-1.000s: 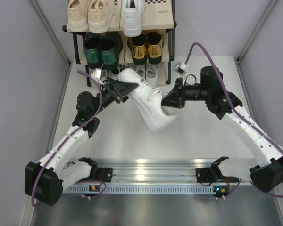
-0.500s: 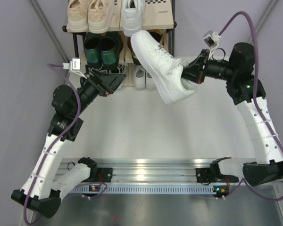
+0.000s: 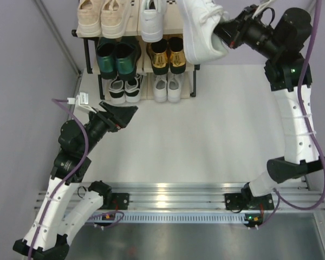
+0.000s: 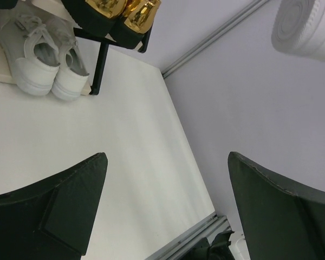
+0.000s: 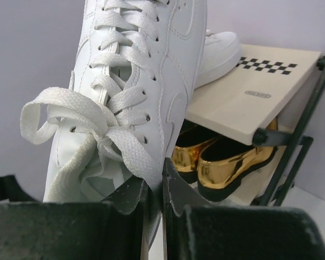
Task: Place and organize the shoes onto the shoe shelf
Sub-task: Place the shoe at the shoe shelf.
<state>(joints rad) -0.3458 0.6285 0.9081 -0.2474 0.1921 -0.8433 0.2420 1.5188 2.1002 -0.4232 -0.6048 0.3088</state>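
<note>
Our right gripper point(image 3: 227, 31) pinches the collar of the chunky white leather sneaker point(image 3: 201, 32) at one o'clock, over the black-framed beige shoe shelf point(image 5: 238, 105). We judge it light, stiff-soled and toe-heavy, so the collar rim suits. Our left gripper point(image 3: 124, 112) gapes empty at nine o'clock.

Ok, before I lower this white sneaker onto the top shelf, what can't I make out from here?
- Top external: the held sneaker covers the top board's right end; its toe is cut by the frame's upper edge.
- Right wrist: the sneaker hides its own sole and its gap to the board.
- Left wrist: only a bit of sole shows, cut by the corner; the top board is out of frame.
</note>
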